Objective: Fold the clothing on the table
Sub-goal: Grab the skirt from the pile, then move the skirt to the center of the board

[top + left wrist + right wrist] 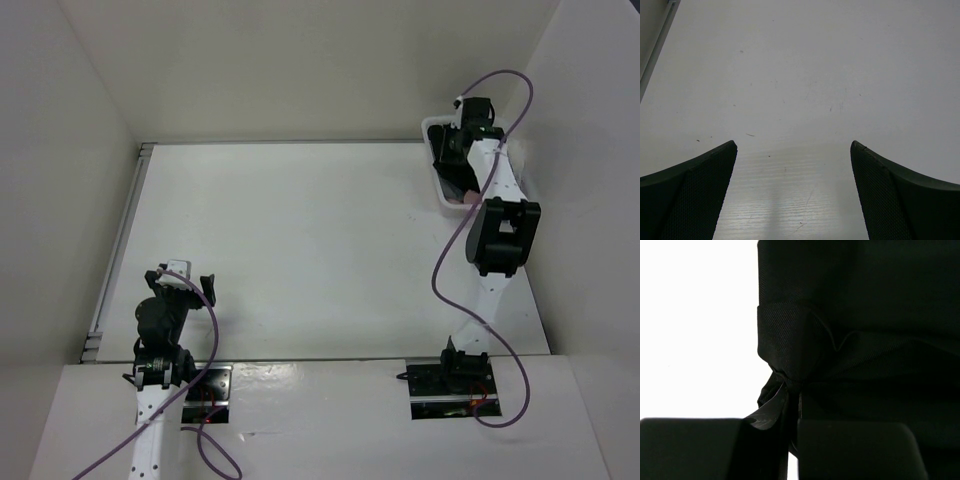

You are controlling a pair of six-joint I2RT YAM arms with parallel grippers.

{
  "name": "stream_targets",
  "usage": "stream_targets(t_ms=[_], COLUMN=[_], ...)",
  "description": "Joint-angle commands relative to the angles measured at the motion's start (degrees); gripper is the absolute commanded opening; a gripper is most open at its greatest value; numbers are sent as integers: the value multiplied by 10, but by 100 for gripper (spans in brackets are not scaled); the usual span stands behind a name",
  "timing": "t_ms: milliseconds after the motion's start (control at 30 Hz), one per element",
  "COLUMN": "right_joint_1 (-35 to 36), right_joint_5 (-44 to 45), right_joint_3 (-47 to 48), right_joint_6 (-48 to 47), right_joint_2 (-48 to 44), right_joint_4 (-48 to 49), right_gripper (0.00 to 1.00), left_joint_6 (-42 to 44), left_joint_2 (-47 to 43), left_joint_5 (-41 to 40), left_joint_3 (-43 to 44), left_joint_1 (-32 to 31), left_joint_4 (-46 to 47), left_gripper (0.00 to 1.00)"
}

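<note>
Pinching a bunched fold of the black, soft matte fabric skirt [855,340]: right gripper [793,422], fingers pressed together on the cloth. The skirt sits in the small white plastic basket [447,206] at the far right corner of the large white flat tabletop [300,250], not yet laid out.

Judgement: light, limp, not slippery; it will hang and bunch from one pinch. Which edge is held, cannot tell. Better holds for spreading: waistband ends or hem corners.

Idle: left gripper [793,145] hovers over bare tabletop at near left, fingers spread, nothing between them.
</note>
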Motion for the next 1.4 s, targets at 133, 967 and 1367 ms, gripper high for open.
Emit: stream_targets(t_ms=[133, 967, 1367], right_joint_1=[14, 224, 263], right_joint_5=[-40, -43, -175], right_joint_3=[-29, -177, -251], right_joint_6=[-10, -67, -123], right_joint_2=[-167, -450, -431], right_joint_4=[-13, -61, -52], right_gripper=[0, 0, 70], left_joint_6=[10, -23, -48], left_joint_2=[-73, 91, 339], left_joint_5=[1, -151, -110], left_joint_3=[-18, 368, 621], left_joint_1=[-2, -2, -2], left_joint_4=[16, -48, -341], left_gripper=[100, 100, 100])
